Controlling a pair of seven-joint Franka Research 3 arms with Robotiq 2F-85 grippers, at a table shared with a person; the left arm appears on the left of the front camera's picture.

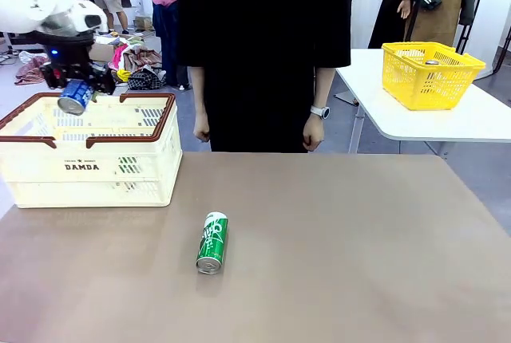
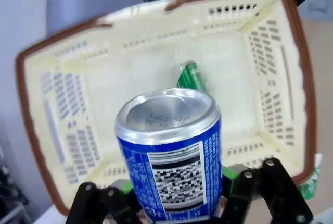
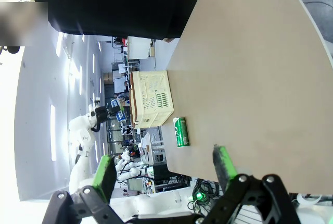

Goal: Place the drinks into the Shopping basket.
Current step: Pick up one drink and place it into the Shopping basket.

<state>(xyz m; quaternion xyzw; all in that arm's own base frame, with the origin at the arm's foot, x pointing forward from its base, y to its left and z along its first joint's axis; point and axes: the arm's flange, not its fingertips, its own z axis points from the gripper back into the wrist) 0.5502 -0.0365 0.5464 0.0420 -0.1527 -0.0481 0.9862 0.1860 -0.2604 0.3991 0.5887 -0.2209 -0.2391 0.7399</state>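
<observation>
A blue drink can (image 1: 75,97) hangs tilted over the left half of the cream Shopping basket (image 1: 88,169), with my left gripper (image 1: 77,88) shut on it. Seen from the left wrist, the blue can (image 2: 169,151) sits silver top up between the green pads of the left gripper (image 2: 174,183), and the basket (image 2: 270,104) lies open below. A green can (image 2: 190,75) lies on the basket's floor. Another green can (image 1: 211,242) lies on its side on the brown table, in front of the basket; it is also seen from the right wrist (image 3: 181,131). My right gripper (image 3: 165,165) stands open above the table, holding nothing.
A person in black stands at the table's far edge, hands (image 1: 313,132) hanging down. A yellow basket (image 1: 429,76) sits on a white table at the back right. The brown table (image 1: 359,247) is bare to the right of the green can.
</observation>
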